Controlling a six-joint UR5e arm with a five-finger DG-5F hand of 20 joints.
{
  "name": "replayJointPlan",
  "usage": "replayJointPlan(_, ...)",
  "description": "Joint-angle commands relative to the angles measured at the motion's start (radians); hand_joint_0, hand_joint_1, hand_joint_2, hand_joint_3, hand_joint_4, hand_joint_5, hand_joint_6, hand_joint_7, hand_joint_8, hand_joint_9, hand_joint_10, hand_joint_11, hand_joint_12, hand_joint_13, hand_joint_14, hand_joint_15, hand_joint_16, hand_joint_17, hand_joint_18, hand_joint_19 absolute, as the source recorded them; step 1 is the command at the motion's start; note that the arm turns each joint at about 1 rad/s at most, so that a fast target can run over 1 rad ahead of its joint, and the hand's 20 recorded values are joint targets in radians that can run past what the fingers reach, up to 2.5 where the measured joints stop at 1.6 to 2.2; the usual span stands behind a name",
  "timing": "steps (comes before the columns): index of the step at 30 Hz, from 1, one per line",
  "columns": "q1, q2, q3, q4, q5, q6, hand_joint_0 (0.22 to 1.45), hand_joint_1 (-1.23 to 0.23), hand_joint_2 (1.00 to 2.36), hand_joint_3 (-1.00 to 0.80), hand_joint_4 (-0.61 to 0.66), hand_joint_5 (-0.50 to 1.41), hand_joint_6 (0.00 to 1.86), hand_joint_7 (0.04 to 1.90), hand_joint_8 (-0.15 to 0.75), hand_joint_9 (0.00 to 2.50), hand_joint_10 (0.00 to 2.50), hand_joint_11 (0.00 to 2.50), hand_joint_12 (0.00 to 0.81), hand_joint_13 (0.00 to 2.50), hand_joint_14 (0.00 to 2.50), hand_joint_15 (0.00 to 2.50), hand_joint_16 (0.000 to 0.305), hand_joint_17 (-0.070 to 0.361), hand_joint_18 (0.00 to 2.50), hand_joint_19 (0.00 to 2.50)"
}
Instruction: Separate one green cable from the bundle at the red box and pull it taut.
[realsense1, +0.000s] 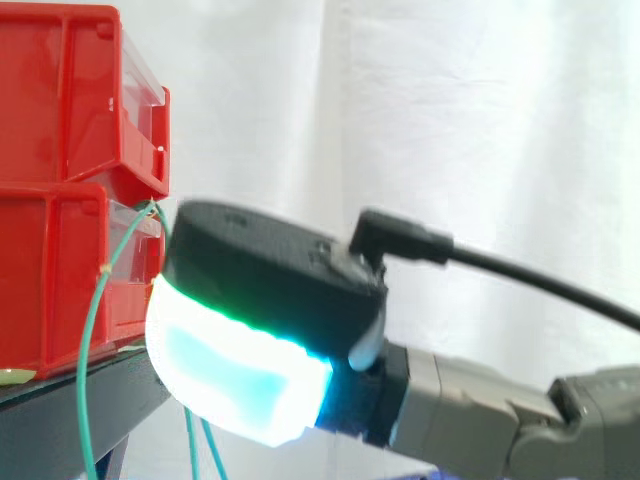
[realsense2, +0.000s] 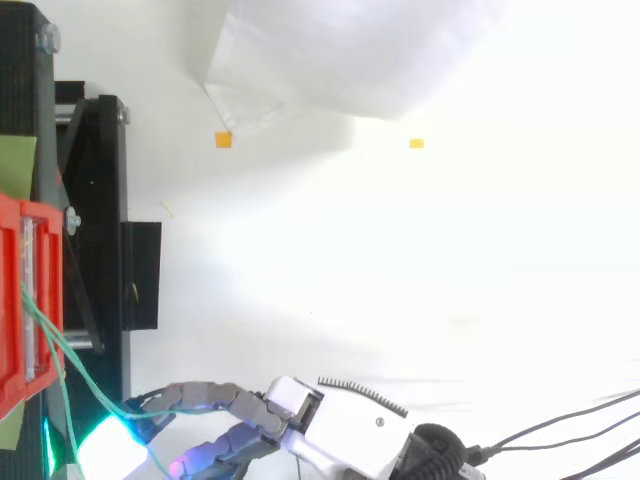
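Hanging from red bin (realsense1: 50, 290), thin green cables (realsense1: 83, 350)

Glossy plastic bins (realsense1: 60, 100), cloth curtain (realsense1: 480, 120)

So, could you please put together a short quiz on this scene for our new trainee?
1. True or false: the red bins stand side by side on the black stand.
2. In the top view, the hand comes in from which edge? A top, B bottom, C left.
3. Fill in: the cable hanging down from the bins is ___ in colour.
Key: 1 false, they are stacked one on the other; 2 B; 3 green.
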Motion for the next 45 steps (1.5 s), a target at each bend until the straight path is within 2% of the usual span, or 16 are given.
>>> replayJointPlan(1, -0.004, 0.000, -0.019, -0.001, -0.003, 0.007, 0.43, -0.72, 1.00, -0.50, 0.10, -0.22, 0.50, 0.70, 0.352, 0.94, 0.02, 0.81, 0.427, 0.91, 0.02, 0.89, 0.087, 0.195, 0.94, 0.65)
replayJointPlan(6, -0.012, -0.001, -0.036, -0.002, 0.003, 0.006, 0.42, -0.71, 1.00, -0.50, 0.11, -0.22, 0.50, 0.70, 0.351, 0.90, 0.02, 0.74, 0.425, 0.83, 0.02, 0.78, 0.088, 0.197, 0.92, 0.63)
replayJointPlan(12, -0.020, 0.000, -0.039, -0.008, 0.035, 0.010, 0.43, -0.70, 1.00, -0.50, 0.11, -0.22, 0.50, 0.70, 0.349, 0.89, 0.02, 0.72, 0.420, 0.81, 0.02, 0.75, 0.088, 0.198, 0.91, 0.63)
replayJointPlan(15, -0.023, 0.000, -0.039, -0.016, 0.030, 0.033, 0.43, -0.70, 1.00, -0.50, 0.11, -0.22, 0.50, 0.71, 0.347, 0.89, 0.02, 0.73, 0.421, 0.81, 0.02, 0.75, 0.087, 0.196, 0.90, 0.64)
replayJointPlan(17, -0.029, 0.000, -0.039, -0.021, 0.026, 0.107, 0.43, -0.69, 1.00, -0.50, 0.11, -0.22, 0.50, 0.71, 0.343, 0.89, 0.02, 0.72, 0.418, 0.81, 0.02, 0.74, 0.086, 0.195, 0.90, 0.64)
replayJointPlan(20, -0.027, 0.004, -0.039, -0.041, 0.020, 0.216, 0.43, -0.69, 1.00, -0.50, 0.11, -0.22, 0.50, 0.71, 0.346, 0.89, 0.02, 0.73, 0.417, 0.81, 0.02, 0.75, 0.086, 0.194, 0.90, 0.64)
replayJointPlan(22, -0.029, 0.010, -0.039, -0.056, 0.020, 0.257, 0.44, -0.68, 1.00, -0.50, 0.11, -0.22, 0.50, 0.71, 0.346, 0.89, 0.02, 0.73, 0.415, 0.81, 0.02, 0.74, 0.086, 0.193, 0.90, 0.64)
replayJointPlan(25, -0.029, 0.020, -0.040, -0.125, 0.020, 0.371, 0.44, -0.68, 1.00, -0.50, 0.12, -0.22, 0.50, 0.71, 0.342, 0.91, 0.02, 0.73, 0.415, 0.83, 0.02, 0.76, 0.085, 0.192, 0.91, 0.65)
replayJointPlan(27, -0.029, 0.027, -0.042, -0.153, 0.017, 0.414, 0.44, -0.67, 1.00, -0.50, 0.13, -0.21, 0.50, 0.72, 0.345, 0.94, 0.02, 0.76, 0.411, 0.87, 0.02, 0.79, 0.084, 0.190, 0.92, 0.66)
replayJointPlan(29, -0.027, 0.030, -0.043, -0.174, 0.017, 0.412, 0.44, -0.67, 1.00, -0.50, 0.15, -0.20, 0.50, 0.73, 0.357, 1.08, 0.02, 0.92, 0.418, 0.96, 0.02, 0.89, 0.083, 0.188, 0.94, 0.68)
replayJointPlan(32, -0.029, 0.033, -0.048, -0.180, 0.017, 0.411, 0.45, -0.65, 1.00, -0.50, 0.31, -0.12, 0.50, 0.86, 0.382, 1.44, 0.01, 1.54, 0.414, 1.21, 0.02, 1.18, 0.081, 0.183, 1.00, 0.70)
replayJointPlan(34, -0.029, 0.033, -0.051, -0.180, 0.017, 0.411, 0.45, -0.64, 1.00, -0.50, 0.40, -0.06, 0.50, 0.98, 0.371, 1.55, 0.00, 1.68, 0.407, 1.28, 0.02, 1.25, 0.080, 0.180, 1.03, 0.72)
replayJointPlan(38, -0.032, 0.033, -0.076, -0.183, -0.005, 0.408, 0.46, -0.62, 1.00, -0.50, 0.37, -0.01, 0.50, 1.08, 0.348, 1.64, 0.01, 1.66, 0.401, 1.41, 0.02, 1.30, 0.079, 0.178, 1.08, 0.72)
replayJointPlan(41, -0.033, 0.036, -0.106, -0.180, -0.008, 0.400, 0.49, -0.60, 1.00, -0.50, 0.33, 0.02, 0.50, 1.12, 0.309, 1.74, 0.02, 1.51, 0.374, 1.42, 0.02, 1.31, 0.075, 0.168, 1.09, 0.74)
replayJointPlan(44, -0.033, 0.037, -0.135, -0.176, -0.009, 0.371, 0.58, -0.61, 1.00, -0.50, 0.24, 0.02, 0.50, 1.16, 0.280, 1.73, 0.02, 1.50, 0.328, 1.40, 0.02, 1.34, 0.067, 0.152, 1.04, 0.78)
replayJointPlan(45, -0.033, 0.037, -0.140, -0.169, -0.005, 0.336, 0.59, -0.63, 1.00, -0.47, 0.24, 0.02, 0.50, 1.17, 0.285, 1.72, 0.02, 1.51, 0.333, 1.40, 0.02, 1.33, 0.067, 0.151, 1.04, 0.77)
